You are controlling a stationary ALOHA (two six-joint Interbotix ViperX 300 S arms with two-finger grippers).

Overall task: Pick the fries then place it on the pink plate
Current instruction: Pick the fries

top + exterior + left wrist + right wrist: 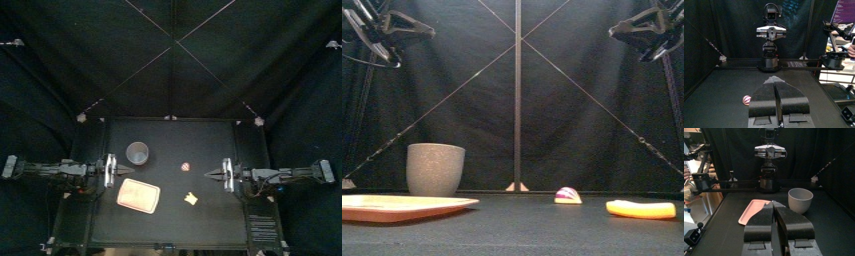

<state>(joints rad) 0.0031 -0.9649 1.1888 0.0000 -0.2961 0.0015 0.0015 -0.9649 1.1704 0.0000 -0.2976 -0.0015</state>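
- The flat yellow toy fries (191, 199) are lying on the black counter (203, 138), near the flat pink plastic tray (139, 195) but apart from it.
- The left gripper (120, 173) and the right gripper (210, 177) are hovering at opposite sides, jaws pressed together, holding nothing.
- A tall grey speckled cup (138, 152) is standing behind the tray.

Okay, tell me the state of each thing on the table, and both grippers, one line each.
fries: lying flat on the table, not held
pink tray: flat, nothing on it
grey speckled cup: upright
small pink toy food: resting on the table, untouched
left gripper: shut, holding nothing
right gripper: shut, holding nothing
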